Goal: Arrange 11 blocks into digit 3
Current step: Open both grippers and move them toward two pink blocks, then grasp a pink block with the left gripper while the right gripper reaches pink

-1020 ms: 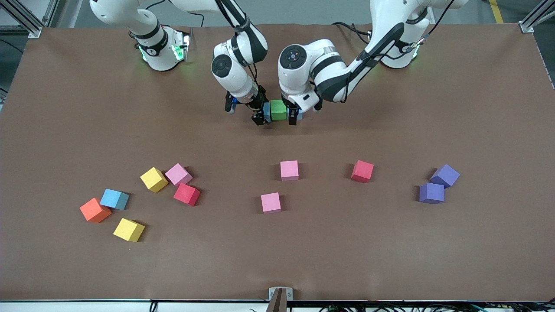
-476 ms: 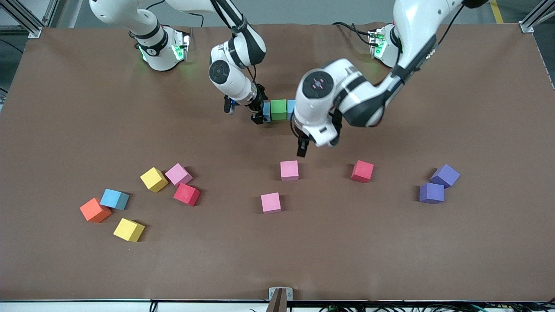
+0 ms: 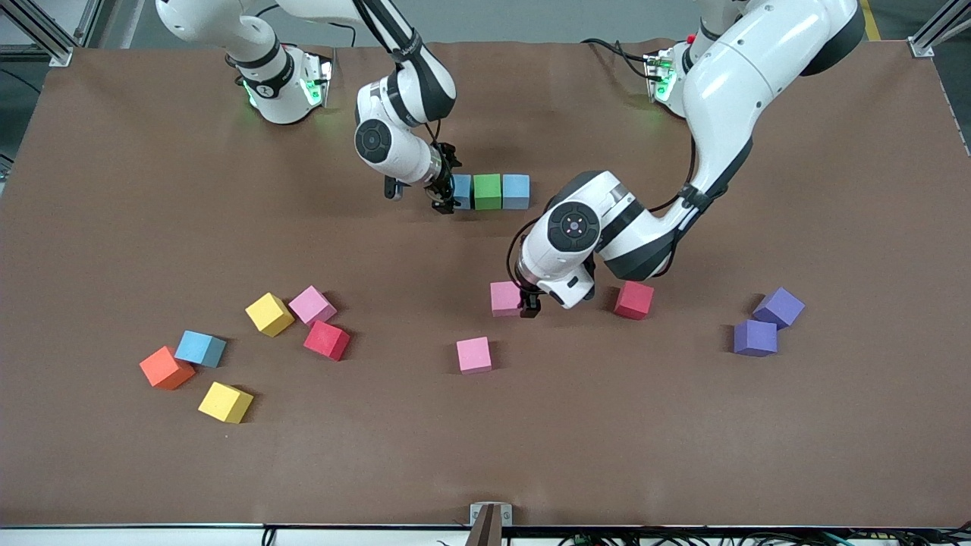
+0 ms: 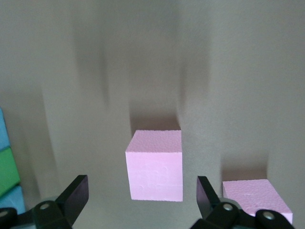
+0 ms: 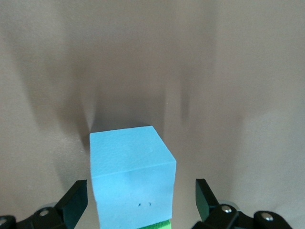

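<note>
The brown matte tabletop (image 3: 485, 447) carried every item. The largest assembly was a short row of three matte foam cubes, light blue (image 3: 461, 190), green (image 3: 488, 191) and light blue (image 3: 516, 190), touching face to face near the robots' bases. Its long axis ran from one arm's end of the table toward the other, faces square to the table edges.

The right gripper (image 3: 442, 199) stood low at the row's end cube toward the right arm's end. Its jaws were spread wide, holding nothing; in the right wrist view that light blue cube (image 5: 132, 174) lay between the fingers (image 5: 71, 202), clear of both.

The left gripper (image 3: 529, 303) was still well above a pink foam cube (image 3: 504, 298) nearer the front camera than the row. Its jaws stood wide apart, gripping nothing; the left wrist view showed the cube (image 4: 155, 164) below, between the fingers (image 4: 72, 198) with gaps on both sides, its faces roughly square to them.

Loose cubes:
- second pink cube (image 3: 474, 355), nearer the camera;
- red cube (image 3: 634, 299), just beside the left gripper;
- two purple cubes (image 3: 766, 322), touching, toward the left arm's end;
- a scattered group toward the right arm's end: yellow (image 3: 269, 314), pink (image 3: 312, 305), red (image 3: 327, 340), light blue (image 3: 200, 349), orange (image 3: 166, 368) and yellow (image 3: 225, 402).
</note>
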